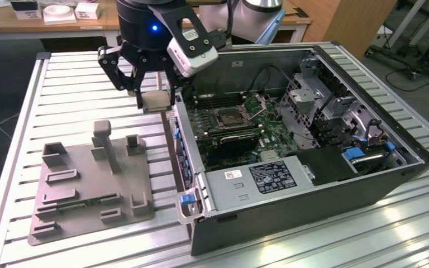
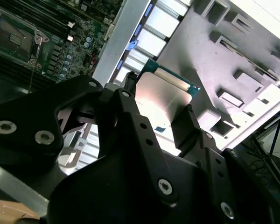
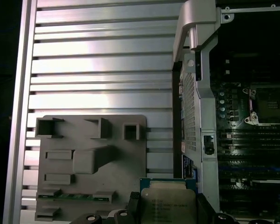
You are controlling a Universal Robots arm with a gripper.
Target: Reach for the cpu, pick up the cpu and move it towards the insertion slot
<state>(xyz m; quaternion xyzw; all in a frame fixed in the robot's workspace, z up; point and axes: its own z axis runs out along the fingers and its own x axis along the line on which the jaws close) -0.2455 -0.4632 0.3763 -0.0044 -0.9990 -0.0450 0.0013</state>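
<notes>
**Cpu pinched in the tool, beside the open case**

Closest in both wrist views is the black tool point(image 2: 159, 109), its two fingers point(image 2: 184, 126) pressed against opposite edges of the cpu point(image 3: 168, 205). The chip sits flat between them, silver lid facing up toward the tool body and green border showing at the free edge. The lid carries several lines of fine print.

Under the tool lies the slatted metal table point(image 1: 73, 84), and the cpu hangs clear of it. To one side of the tool sits the grey plastic fixture point(image 3: 93, 158), with a green memory stick point(image 3: 74, 197) lying in one of its recesses. Just beside the tool on the other side stands the wall of the open computer case point(image 1: 311, 190). Past that wall, well apart from the tool, the insertion slot point(image 1: 229, 117) lies on the motherboard, its hinged plate raised. Farther off, a white printed label point(image 1: 272, 176) covers the power supply.
</notes>
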